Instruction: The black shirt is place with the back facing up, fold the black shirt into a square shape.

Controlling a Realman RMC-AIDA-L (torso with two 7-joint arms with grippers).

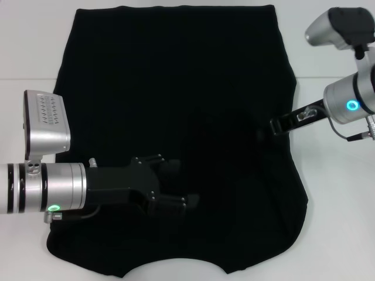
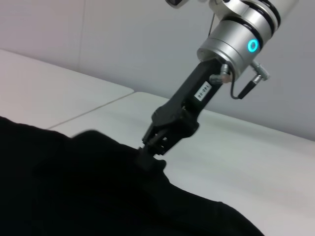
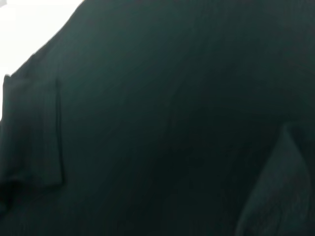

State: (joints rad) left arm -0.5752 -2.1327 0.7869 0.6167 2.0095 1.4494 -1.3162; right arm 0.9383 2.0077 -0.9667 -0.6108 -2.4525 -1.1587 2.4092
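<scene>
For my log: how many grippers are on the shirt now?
2. The left gripper is over the shirt near its middle; the right gripper pinches cloth at the right side.

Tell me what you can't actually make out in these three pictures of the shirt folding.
- Right end effector: in the head view its tip sinks into the black shirt, black on black. The left wrist view shows it on the fabric, but not its opening.
- Left end effector: fingers blend into the shirt.
- Right wrist view: only dark fabric and a bit of white table.
</scene>
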